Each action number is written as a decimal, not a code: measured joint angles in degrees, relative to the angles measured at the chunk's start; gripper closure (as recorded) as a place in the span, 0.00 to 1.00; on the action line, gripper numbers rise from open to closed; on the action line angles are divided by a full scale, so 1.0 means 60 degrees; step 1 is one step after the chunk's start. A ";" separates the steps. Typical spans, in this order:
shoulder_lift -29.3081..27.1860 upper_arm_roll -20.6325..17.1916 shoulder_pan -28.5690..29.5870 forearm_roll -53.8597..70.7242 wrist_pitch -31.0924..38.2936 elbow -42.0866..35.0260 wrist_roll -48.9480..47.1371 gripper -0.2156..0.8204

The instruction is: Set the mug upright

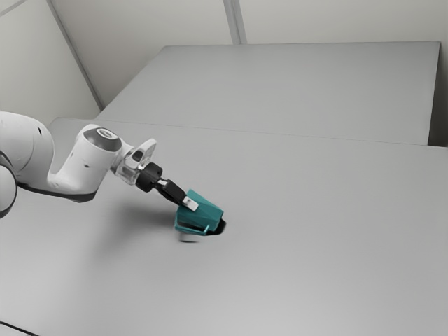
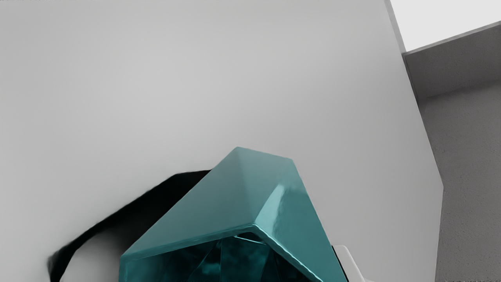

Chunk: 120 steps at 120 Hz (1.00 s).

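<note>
Mug [image 2: 289, 199]: glossy teal, flat-faceted sides, angular rim.

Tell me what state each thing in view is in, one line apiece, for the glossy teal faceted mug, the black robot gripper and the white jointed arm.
Teal mug: tipped, not upright, mouth toward the gripper.
Black gripper: down at the mug; its grip I can't tell.
White arm: bent, reaching out over the table.

You are looking at a plain, lab-like room: your white robot arm [image 1: 78, 168] reaches over a smooth grey table [image 1: 315, 245], with pale walls [image 1: 336, 21] beyond the table.
</note>
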 joint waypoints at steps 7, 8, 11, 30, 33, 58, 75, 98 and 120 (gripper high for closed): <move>-0.0023 -0.0005 -0.0005 -0.0003 0.0012 -0.0008 0.0063 0.93; -0.0024 -0.0006 -0.0005 -0.0004 0.0015 -0.0009 0.0071 0.93; -0.0035 -0.0006 -0.0008 -0.0004 0.0026 -0.0010 0.0096 0.94; -0.0756 -0.0276 -0.0117 0.0255 0.0450 -0.0289 0.0220 0.95; -0.0863 -0.0341 -0.0137 0.0380 0.0580 -0.0317 0.0223 0.95; -0.1664 -0.1224 -0.0157 0.3263 0.2184 -0.0477 -0.0312 0.96; -0.1916 -0.1669 -0.0161 0.5668 0.3293 -0.0682 -0.1085 0.96; -0.2219 -0.2132 -0.0218 0.7783 0.4394 -0.1173 -0.2497 0.95; -0.2314 -0.2351 -0.0140 0.8632 0.4974 -0.1538 -0.3772 0.96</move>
